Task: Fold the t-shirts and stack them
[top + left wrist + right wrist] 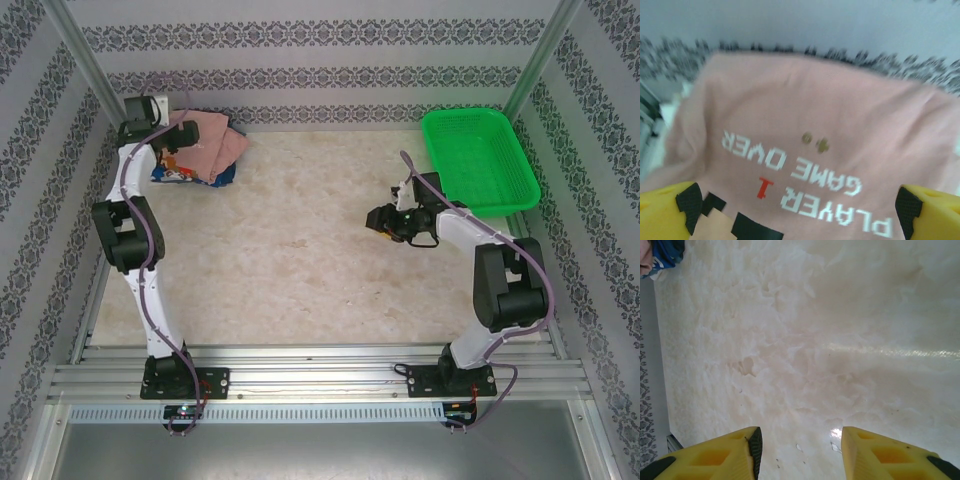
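Note:
A folded pink t-shirt [208, 142] lies on top of a blue t-shirt [192, 176] in the far left corner of the table. Up close the pink t-shirt [805, 125] shows white lettering and a dark blocky print. My left gripper [797, 212] hangs just over that print, jaws wide apart and nothing between them; from above the left gripper [170, 148] sits at the stack's left side. My right gripper [383, 219] hovers over bare table right of centre. The right gripper [801, 452] stands open and empty, with a corner of the blue t-shirt [667, 252] far off.
A green mesh basket [480, 160] stands at the back right, close behind the right arm. Patterned walls [320, 75] and metal posts close in the table at the back and both sides. The marbled tabletop [300, 250] spreads between the two arms.

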`<move>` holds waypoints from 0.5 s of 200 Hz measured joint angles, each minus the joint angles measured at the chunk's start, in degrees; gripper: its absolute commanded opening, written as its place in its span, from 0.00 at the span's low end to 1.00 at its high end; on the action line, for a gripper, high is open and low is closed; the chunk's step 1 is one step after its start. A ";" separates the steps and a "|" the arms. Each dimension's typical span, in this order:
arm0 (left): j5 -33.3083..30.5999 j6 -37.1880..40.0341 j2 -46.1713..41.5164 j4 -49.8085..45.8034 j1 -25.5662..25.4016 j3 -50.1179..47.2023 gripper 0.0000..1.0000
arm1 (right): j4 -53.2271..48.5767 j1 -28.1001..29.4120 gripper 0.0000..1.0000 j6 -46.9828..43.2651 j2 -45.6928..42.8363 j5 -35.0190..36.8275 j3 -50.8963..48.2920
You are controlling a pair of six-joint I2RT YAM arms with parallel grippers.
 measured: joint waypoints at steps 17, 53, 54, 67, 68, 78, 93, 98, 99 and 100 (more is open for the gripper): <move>-2.60 2.01 -1.05 -0.17 -2.56 2.86 0.96 | 0.02 0.00 0.48 0.00 -0.31 0.00 -0.46; -8.28 3.96 3.76 -4.35 -9.86 14.67 0.88 | 0.11 0.00 0.48 0.00 -1.09 -0.02 -0.72; -8.41 4.00 3.91 -4.46 -9.99 14.88 0.88 | 0.13 0.00 0.48 0.00 -1.16 -0.02 -0.76; -10.60 4.50 6.80 -6.49 -11.93 18.27 0.87 | 0.15 0.00 0.48 -0.02 -1.84 -0.02 -1.27; -10.71 4.55 6.93 -6.62 -12.00 18.45 0.86 | 0.15 0.00 0.48 -0.02 -1.86 -0.02 -1.29; -12.28 4.90 9.22 -8.26 -13.03 20.37 0.84 | 0.13 0.00 0.48 -0.02 -2.27 -0.02 -1.64; -14.64 5.42 12.68 -11.10 -13.94 23.30 0.84 | 0.17 -0.04 0.48 -0.02 -2.64 -0.02 -2.10; -15.50 5.62 13.92 -12.28 -14.08 24.33 0.84 | 0.17 -0.04 0.48 -0.02 -2.69 -0.02 -2.25; -15.58 5.62 14.08 -12.37 -14.10 24.44 0.84 | 0.17 -0.04 0.48 -0.02 -2.71 -0.04 -2.27; -15.69 5.66 14.21 -12.50 -14.10 24.55 0.84 | 0.17 -0.04 0.48 -0.02 -2.73 -0.02 -2.29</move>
